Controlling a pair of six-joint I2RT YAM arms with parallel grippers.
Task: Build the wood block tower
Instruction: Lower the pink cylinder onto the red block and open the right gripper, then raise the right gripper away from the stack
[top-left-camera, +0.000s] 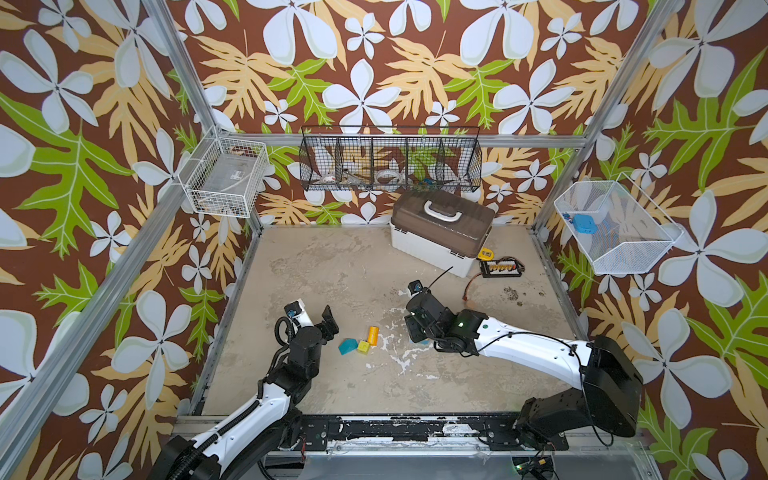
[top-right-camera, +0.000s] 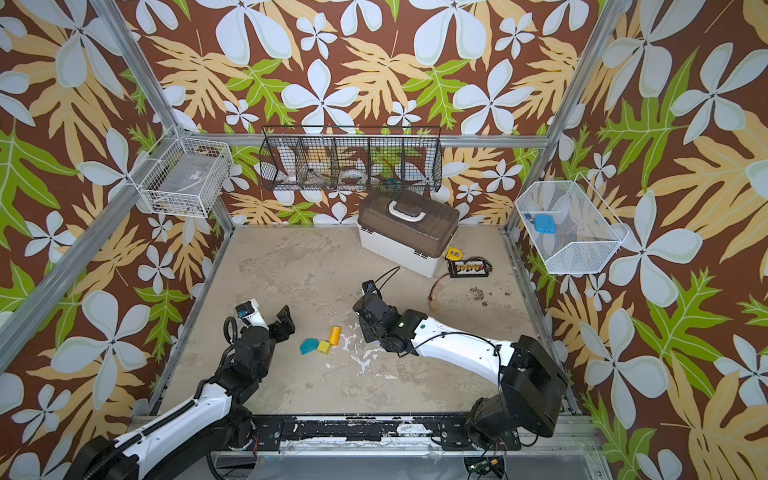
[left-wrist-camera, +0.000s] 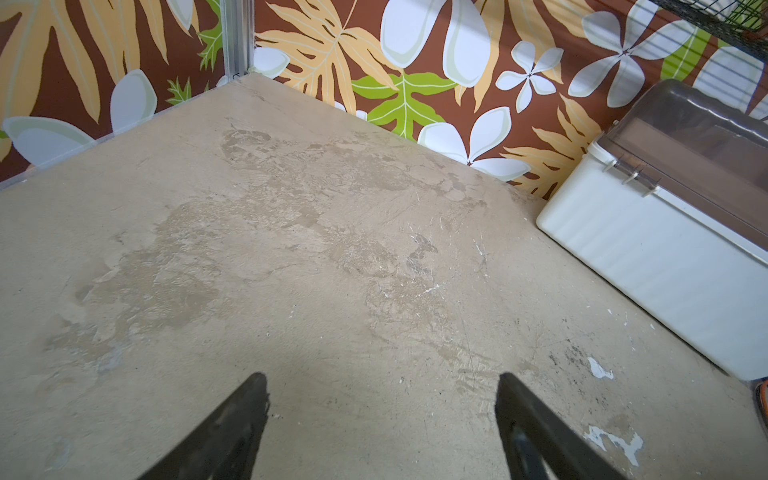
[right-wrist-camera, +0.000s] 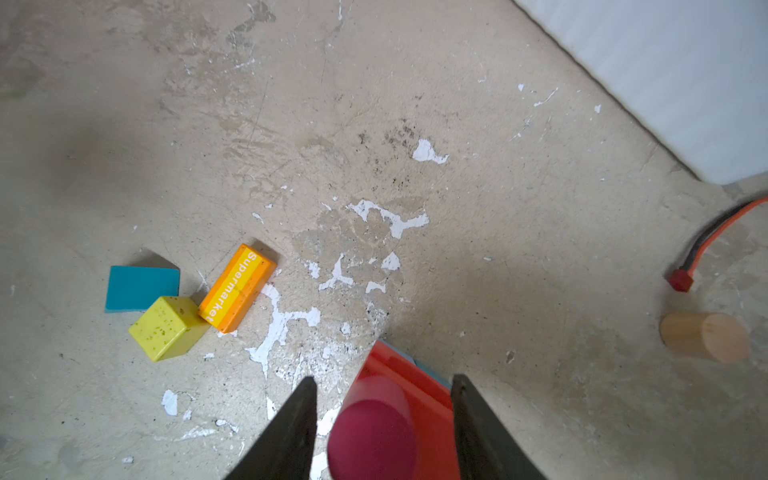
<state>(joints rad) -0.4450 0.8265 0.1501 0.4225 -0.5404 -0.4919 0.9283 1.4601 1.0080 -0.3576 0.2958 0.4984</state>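
Right fingers (right-wrist-camera: 286, 436) stand apart astride pink cylinder (right-wrist-camera: 374, 440); left fingers (left-wrist-camera: 232, 428) wide

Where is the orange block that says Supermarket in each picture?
Top view: the orange block lies a bit below the picture's middle.
Top view: the orange block is in nearly the same spot.
Left wrist view: not in it.
Right wrist view: the orange block lies flat, its words showing.
Shared landmark: the yellow cube right beside it.

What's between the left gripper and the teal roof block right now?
Nothing: only bare tabletop separates the left gripper from the teal roof block, seen in both top views.
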